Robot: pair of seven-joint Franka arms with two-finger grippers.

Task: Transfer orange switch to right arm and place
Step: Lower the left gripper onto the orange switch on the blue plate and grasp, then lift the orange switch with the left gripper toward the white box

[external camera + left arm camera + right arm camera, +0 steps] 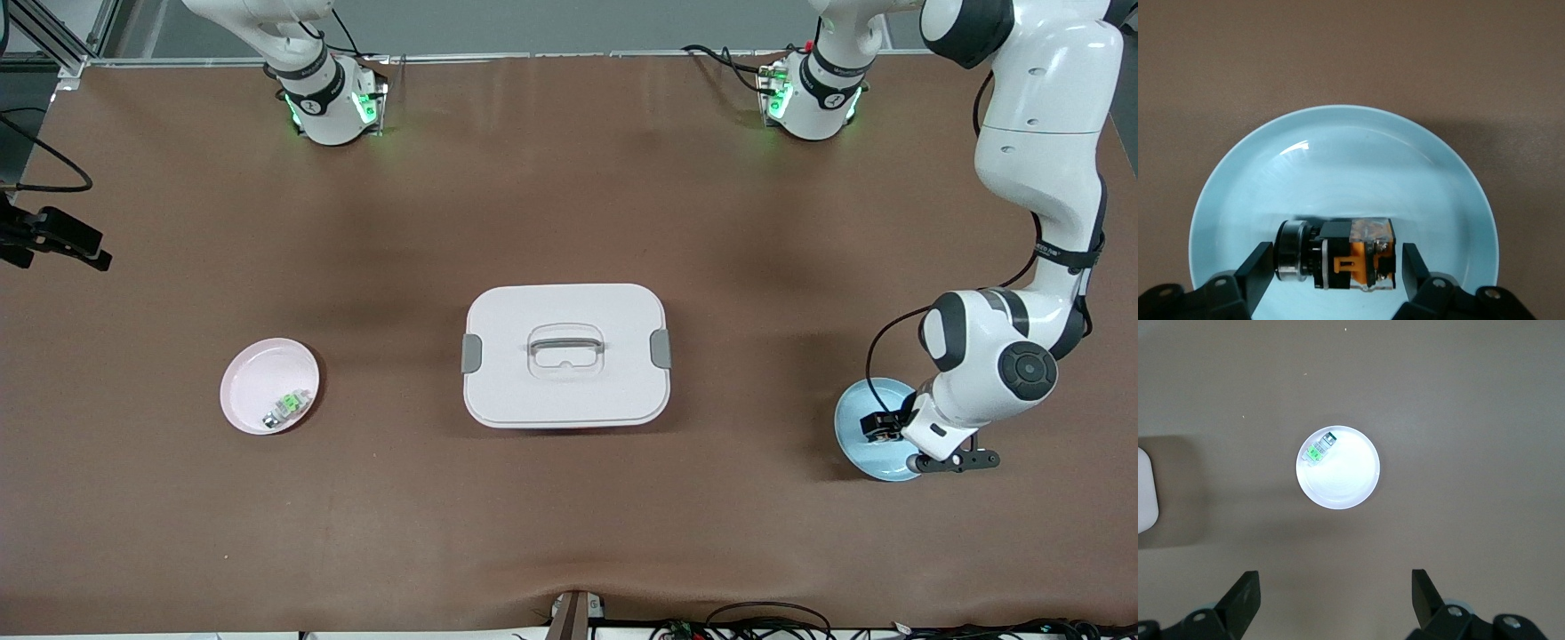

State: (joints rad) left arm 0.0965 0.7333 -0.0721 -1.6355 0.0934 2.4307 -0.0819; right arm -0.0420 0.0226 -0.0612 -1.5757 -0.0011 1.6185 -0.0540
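Status: early; your first pick is under way, handover and placement remain.
- Orange switch (1338, 257): lies in the blue plate (1338, 160) at the left arm's end of the table.
- Left gripper (1335, 267): down at the plate, fingers either side of the switch, closing in; firm grip not evident.
- Right gripper (1335, 593): waiting, fingers spread wide, off to the side of the pink plate (253, 391).
- Pink plate holds a green-and-clear part (286, 407).
- White lidded box (565, 354): closed, mid-table.

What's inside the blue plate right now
The orange switch lies in the blue plate, between the left gripper's fingers. In the front view the arm covers part of the plate.
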